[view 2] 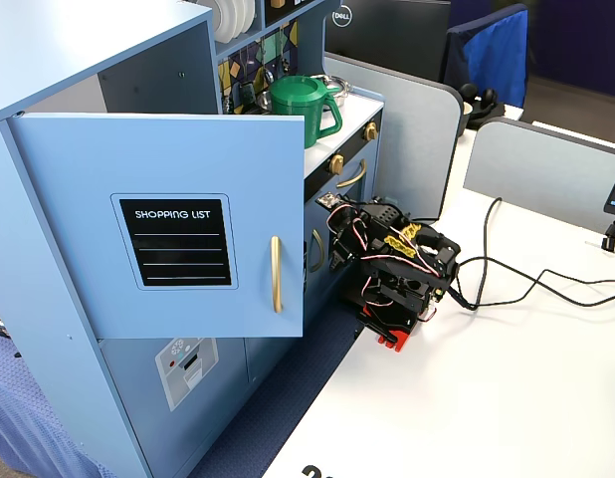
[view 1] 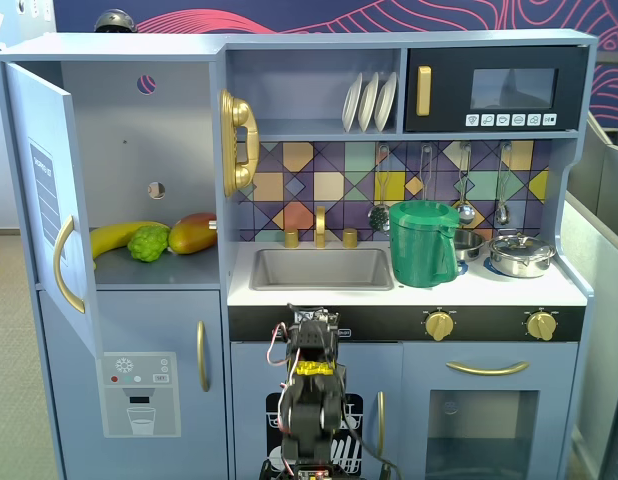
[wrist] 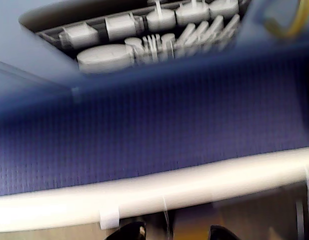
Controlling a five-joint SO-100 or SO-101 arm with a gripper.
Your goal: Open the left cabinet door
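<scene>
- The big light-blue door with the black "SHOPPING LIST" board (view 2: 173, 239) is seen swung wide open, far to the left of the folded black arm (view 1: 311, 400) in a fixed view; its curved gold handle (view 2: 276, 274) stands upright
- Nothing is held by the jaws; open or closed cannot be told
- A yellow banana (view 1: 117, 238) is seen inside; nothing blocks the way; the job looks done

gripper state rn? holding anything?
Gripper: open or closed cannot be told; nothing between the fingertips. The left cabinet door stands open, untouched.
</scene>
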